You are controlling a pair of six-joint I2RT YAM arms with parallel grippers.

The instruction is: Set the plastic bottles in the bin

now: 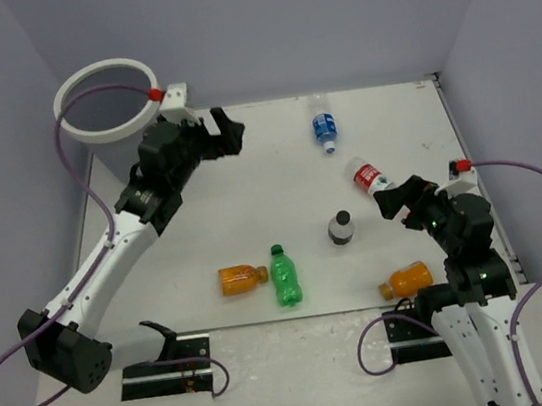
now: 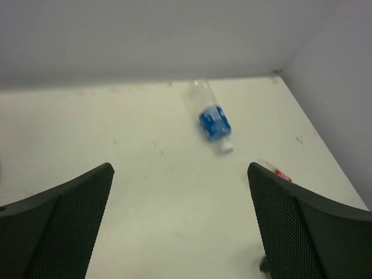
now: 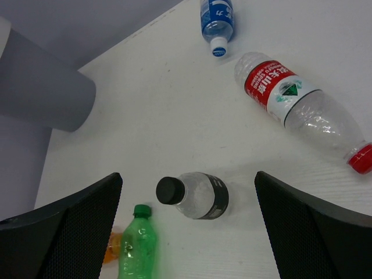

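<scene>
Left gripper (image 1: 231,131): black mesh-faced jaws wide apart, nothing between them; arm stretched long toward the far-left corner, near the bin (image 1: 100,66), with the gripper pointing rightward across the bench (image 1: 213,221). Right gripper (image 1: 392,198): jaws also spread and empty; arm folded short above its base, tips just beside the red-label bottle (image 1: 366,175). Bench: flat matt white, faintly scuffed (marks plainest in the left wrist view), boxed on three sides by pale lilac-grey walls (image 1: 276,21). Bin: round, thick white rim, at the bench's far-left corner; contents cannot be told. Bottles, six in view, all on the bench:
- blue-label bottle (image 1: 323,127), clear, lying near the far wall
- red-label bottle, clear ribbed plastic, red cap, lying right of centre
- dark bottle (image 1: 341,227), squat, upright, near centre
- green bottle (image 1: 283,277), translucent, lying toward the near edge
- left orange bottle (image 1: 241,279), lying just beside the green one
- right orange bottle (image 1: 407,279), lying near the right arm's base
</scene>
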